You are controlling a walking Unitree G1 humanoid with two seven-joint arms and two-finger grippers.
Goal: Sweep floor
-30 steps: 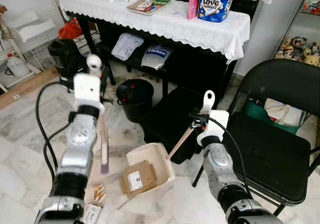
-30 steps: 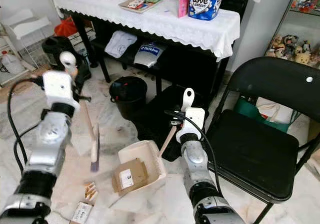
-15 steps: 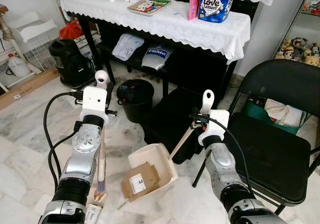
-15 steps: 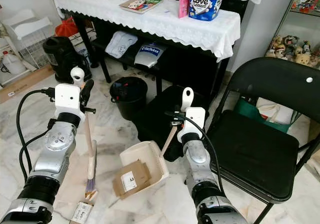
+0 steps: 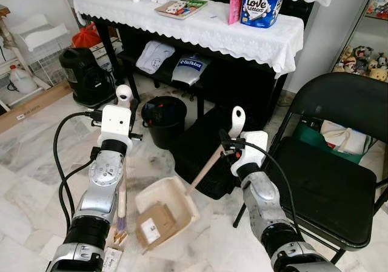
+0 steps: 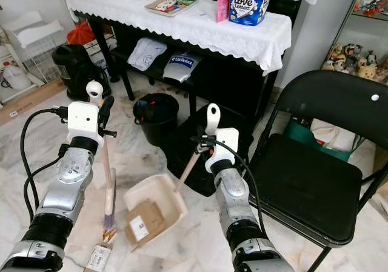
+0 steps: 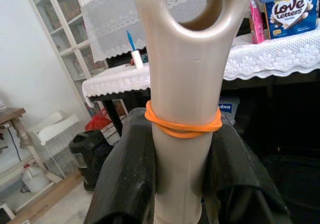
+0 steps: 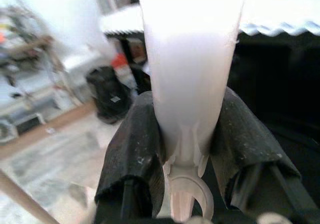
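Both arms holding sweeping tools over marble floor [image 5: 24, 181].
Left gripper [image 7: 182, 184] jaws clenched on the brush [image 5: 122, 196] handle, orange band round it; brush hangs near upright, bristles down just above small litter [image 5: 118, 238]. Right gripper [image 8: 185, 149] jaws clenched on the dustpan [image 5: 163, 214] handle, pan tilted low by the floor, right of the brush, cardboard box [image 5: 151, 226] in it. Black bin [image 5: 163, 120] behind, folding chair [image 5: 330, 181] at right, lace-covered desk [image 5: 200, 26] at back.

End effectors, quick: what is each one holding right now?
Left end effector: closed on the brush handle.
Right end effector: closed on the dustpan handle; a cardboard box lies in the dustpan.
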